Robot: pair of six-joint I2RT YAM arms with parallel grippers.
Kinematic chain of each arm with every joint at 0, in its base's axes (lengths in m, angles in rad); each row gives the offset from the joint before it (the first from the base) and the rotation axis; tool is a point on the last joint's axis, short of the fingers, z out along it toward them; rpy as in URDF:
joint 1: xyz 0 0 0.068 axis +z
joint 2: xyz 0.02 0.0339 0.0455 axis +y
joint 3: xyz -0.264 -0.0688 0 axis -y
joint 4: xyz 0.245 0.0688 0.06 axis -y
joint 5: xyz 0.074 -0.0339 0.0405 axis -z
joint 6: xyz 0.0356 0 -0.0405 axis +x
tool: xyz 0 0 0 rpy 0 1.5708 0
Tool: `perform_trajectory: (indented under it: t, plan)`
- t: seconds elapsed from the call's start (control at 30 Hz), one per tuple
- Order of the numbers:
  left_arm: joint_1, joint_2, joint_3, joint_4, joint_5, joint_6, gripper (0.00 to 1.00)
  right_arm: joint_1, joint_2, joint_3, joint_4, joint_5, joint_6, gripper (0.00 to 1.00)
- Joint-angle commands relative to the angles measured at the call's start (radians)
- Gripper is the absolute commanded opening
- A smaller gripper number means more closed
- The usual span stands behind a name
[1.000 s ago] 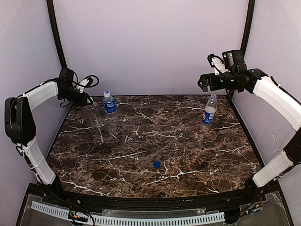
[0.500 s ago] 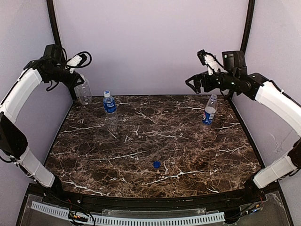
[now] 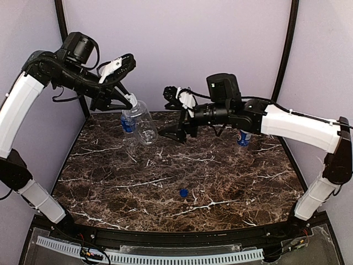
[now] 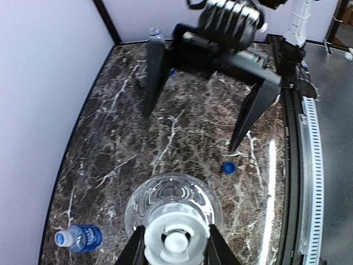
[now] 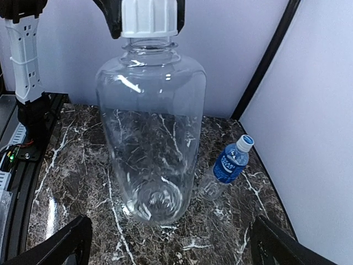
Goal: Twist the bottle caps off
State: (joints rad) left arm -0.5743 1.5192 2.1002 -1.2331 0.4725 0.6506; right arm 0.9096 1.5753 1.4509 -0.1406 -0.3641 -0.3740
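Observation:
My left gripper (image 3: 130, 102) is shut on the white cap (image 4: 175, 238) of the unlabelled bottle (image 3: 142, 125) and holds it hanging above the table's far left. My right gripper (image 3: 170, 113) is open just right of that bottle, one finger high and one low, not touching it. In the right wrist view the bottle (image 5: 151, 127) and its cap (image 5: 149, 16) fill the middle, ahead of my open fingers (image 5: 58, 245). The blue-labelled bottle (image 3: 127, 122) stands capped behind the held one. The Pepsi bottle (image 3: 244, 136) stands at the far right, partly hidden by my right arm. A loose blue cap (image 3: 183, 192) lies front centre.
Lilac walls close the back and both sides, with black posts in the far corners (image 3: 285, 49). The marble tabletop (image 3: 220, 176) reaches a black front rail (image 3: 165, 234).
My left gripper has lifted the unlabelled bottle from the far left corner and carried it right. My right arm has swung left from above the Pepsi bottle towards it, jaws open.

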Motion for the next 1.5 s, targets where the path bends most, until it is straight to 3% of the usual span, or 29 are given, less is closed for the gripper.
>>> perform_trajectory:
  t: [0.0,0.3,0.8,0.9,0.97,1.0,1.07,1.3,1.37,1.43,1.47]
  plan:
    - [-0.051,0.024,0.006,-0.067,0.101,-0.014,0.01,0.04,0.111,0.07,0.063,-0.103,-0.03,0.99]
    - [-0.058,0.019,0.017,-0.041,0.136,-0.075,0.01,0.057,0.169,0.001,0.251,-0.198,0.053,0.98]
    - [-0.057,0.01,0.018,-0.011,0.145,-0.135,0.01,0.051,0.162,-0.039,0.333,-0.196,0.102,0.62]
    - [-0.058,0.009,0.005,0.015,0.131,-0.158,0.12,0.049,0.157,-0.048,0.35,-0.192,0.11,0.59]
    - [-0.058,0.006,-0.005,0.029,0.125,-0.171,0.29,0.048,0.155,-0.053,0.364,-0.186,0.116,0.57]
    - [-0.057,0.005,-0.01,0.035,0.12,-0.179,0.44,0.048,0.154,-0.055,0.371,-0.184,0.12,0.56]
    - [-0.058,-0.004,-0.03,0.057,0.103,-0.193,0.58,0.048,0.153,-0.058,0.381,-0.182,0.128,0.55]
    - [-0.053,-0.13,-0.192,0.243,-0.035,-0.204,0.74,0.048,0.131,-0.082,0.452,-0.169,0.173,0.52]
    - [-0.05,-0.245,-0.359,0.386,-0.002,-0.209,0.78,0.047,0.126,-0.095,0.484,-0.173,0.185,0.51]
    - [-0.05,-0.411,-0.62,0.619,0.09,-0.215,0.9,0.049,0.124,-0.104,0.512,-0.179,0.196,0.5]
    - [-0.05,-0.467,-0.805,0.828,0.115,-0.243,0.93,0.049,0.124,-0.109,0.526,-0.184,0.2,0.5]
